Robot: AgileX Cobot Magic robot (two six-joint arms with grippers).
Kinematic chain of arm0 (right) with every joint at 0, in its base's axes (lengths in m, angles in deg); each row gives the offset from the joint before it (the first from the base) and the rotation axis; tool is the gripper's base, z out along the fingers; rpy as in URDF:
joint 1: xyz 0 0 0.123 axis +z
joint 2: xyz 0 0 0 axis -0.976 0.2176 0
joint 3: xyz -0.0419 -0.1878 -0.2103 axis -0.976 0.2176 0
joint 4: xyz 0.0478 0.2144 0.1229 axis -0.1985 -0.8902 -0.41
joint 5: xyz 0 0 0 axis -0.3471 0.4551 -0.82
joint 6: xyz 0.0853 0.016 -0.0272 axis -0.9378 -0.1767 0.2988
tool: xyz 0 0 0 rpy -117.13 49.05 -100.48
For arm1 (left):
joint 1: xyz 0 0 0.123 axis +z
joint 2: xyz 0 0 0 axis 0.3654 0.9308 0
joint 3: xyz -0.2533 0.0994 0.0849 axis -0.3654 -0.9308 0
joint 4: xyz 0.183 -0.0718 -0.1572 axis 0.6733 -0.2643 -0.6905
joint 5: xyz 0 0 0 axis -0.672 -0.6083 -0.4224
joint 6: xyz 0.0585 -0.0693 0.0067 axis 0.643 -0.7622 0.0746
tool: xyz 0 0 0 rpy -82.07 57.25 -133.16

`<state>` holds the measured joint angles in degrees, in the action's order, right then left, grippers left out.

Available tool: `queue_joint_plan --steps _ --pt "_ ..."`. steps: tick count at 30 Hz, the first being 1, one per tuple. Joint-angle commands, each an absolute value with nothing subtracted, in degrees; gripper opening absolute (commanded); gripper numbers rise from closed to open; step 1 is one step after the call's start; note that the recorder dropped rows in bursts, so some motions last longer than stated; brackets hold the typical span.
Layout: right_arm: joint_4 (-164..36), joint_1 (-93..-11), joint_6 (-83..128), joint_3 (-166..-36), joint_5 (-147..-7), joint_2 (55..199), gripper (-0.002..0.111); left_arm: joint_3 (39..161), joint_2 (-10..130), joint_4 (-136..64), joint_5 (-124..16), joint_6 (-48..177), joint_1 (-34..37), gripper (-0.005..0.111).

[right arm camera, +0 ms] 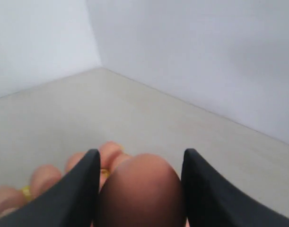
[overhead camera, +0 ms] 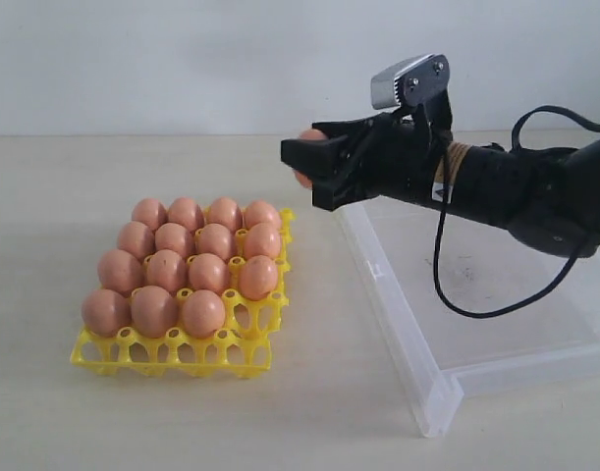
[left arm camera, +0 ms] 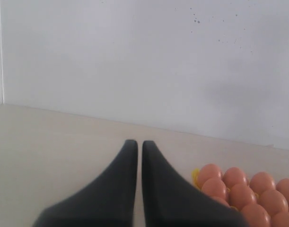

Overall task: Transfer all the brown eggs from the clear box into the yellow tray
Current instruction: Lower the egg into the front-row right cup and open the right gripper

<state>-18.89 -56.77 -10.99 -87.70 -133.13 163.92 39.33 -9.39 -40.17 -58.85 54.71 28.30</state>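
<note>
The right tool [right arm camera: 141, 156] grips an egg [overhead camera: 309, 135] in the air between box [overhead camera: 427, 392] and tray [overhead camera: 172, 358]; the left tool [left arm camera: 135, 146] is closed. Centre the egg over the vacant cup [overhead camera: 251, 315], lower gently, then release

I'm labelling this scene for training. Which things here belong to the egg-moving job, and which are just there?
Job: fifteen brown eggs in the yellow tray; clear box; one egg held in the right gripper.
Just there: left gripper, shut and holding nothing; table; black cable.
</note>
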Motion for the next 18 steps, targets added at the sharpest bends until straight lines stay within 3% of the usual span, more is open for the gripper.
queue_joint_plan --steps 1,11,18 --pt "-4.59 -56.26 -16.05 -87.47 -137.27 163.62 0.0 39.13 -9.53 -40.68 -58.78 54.2 28.2 0.004" --pt "0.41 -47.12 -4.05 -87.68 -139.04 171.56 0.0 39.13 -9.53 -40.68 -58.86 54.2 28.2 0.004" --pt "-3.56 -47.04 0.13 -87.68 -138.39 174.0 0.0 39.13 -9.53 -40.68 -58.69 54.2 28.2 0.004"
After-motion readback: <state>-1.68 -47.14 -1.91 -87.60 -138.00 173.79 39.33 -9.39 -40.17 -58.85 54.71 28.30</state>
